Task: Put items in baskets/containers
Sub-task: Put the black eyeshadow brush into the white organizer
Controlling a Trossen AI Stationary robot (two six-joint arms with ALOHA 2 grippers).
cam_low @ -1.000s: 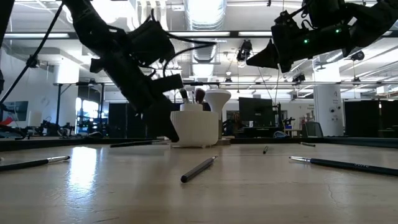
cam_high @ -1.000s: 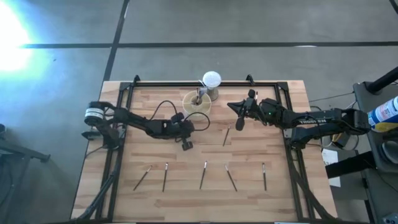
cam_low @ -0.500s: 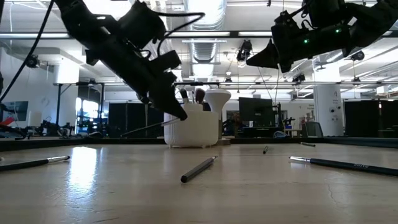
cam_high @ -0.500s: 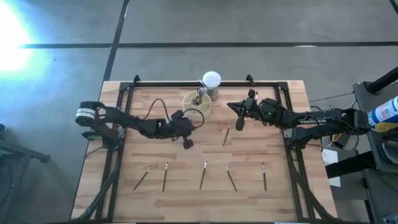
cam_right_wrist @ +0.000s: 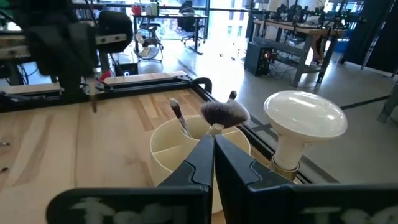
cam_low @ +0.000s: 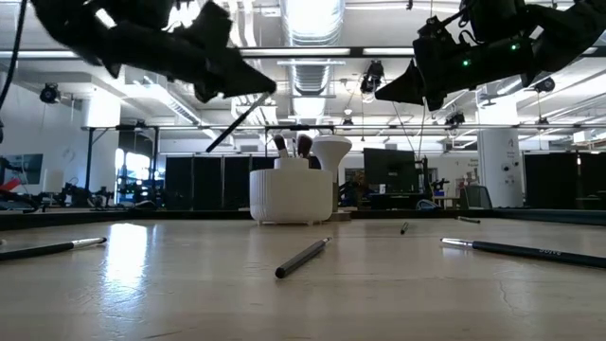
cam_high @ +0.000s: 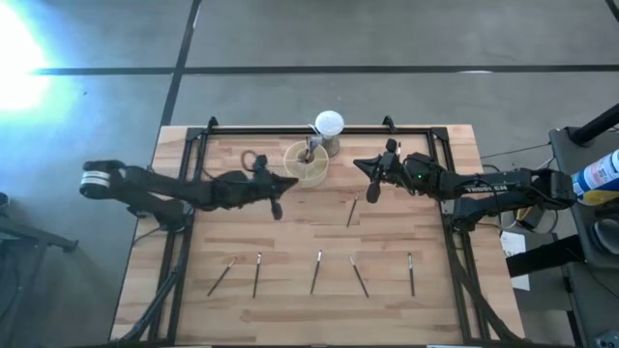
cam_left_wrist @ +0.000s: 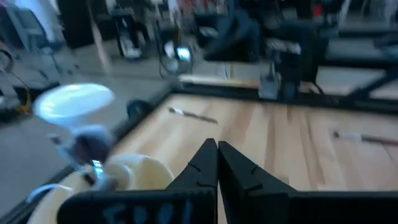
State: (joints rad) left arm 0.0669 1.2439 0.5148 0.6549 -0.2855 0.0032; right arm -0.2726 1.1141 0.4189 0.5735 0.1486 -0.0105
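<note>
The beige divided cup [cam_high: 306, 161] [cam_low: 292, 194] stands on its base at the table's far middle, with two brushes [cam_right_wrist: 221, 114] upright inside it. My left gripper [cam_high: 280, 191] [cam_low: 265, 88] hovers high, just left of and nearer than the cup, shut on a thin dark makeup brush [cam_low: 235, 120]. My right gripper [cam_high: 372, 179] [cam_right_wrist: 213, 146] hangs shut in the air to the right of the cup and holds nothing that I can see. Several more brushes [cam_high: 316, 272] lie flat along the near part of the table, and one [cam_high: 351, 211] lies in the middle. My left gripper pinches the makeup brush by its upper end [cam_low: 258, 98] between the two shut fingers. The brush is lifted clear of the table and slants down from the fingers toward its free end [cam_low: 214, 144]. The left wrist view does not show the brush itself.
A white flared bulb on a small stand [cam_high: 329, 124] [cam_right_wrist: 305, 115] sits just behind the cup. A dark metal frame [cam_high: 198, 145] runs round the table's edges. Loose brushes [cam_low: 303, 257] [cam_low: 530, 250] [cam_low: 52, 248] lie scattered on the near boards.
My left gripper has risen from table height beside the cup, staying shut. The brush came up with it, first lifted nearly level just off the boards, now high and slanting down from the fingers.
</note>
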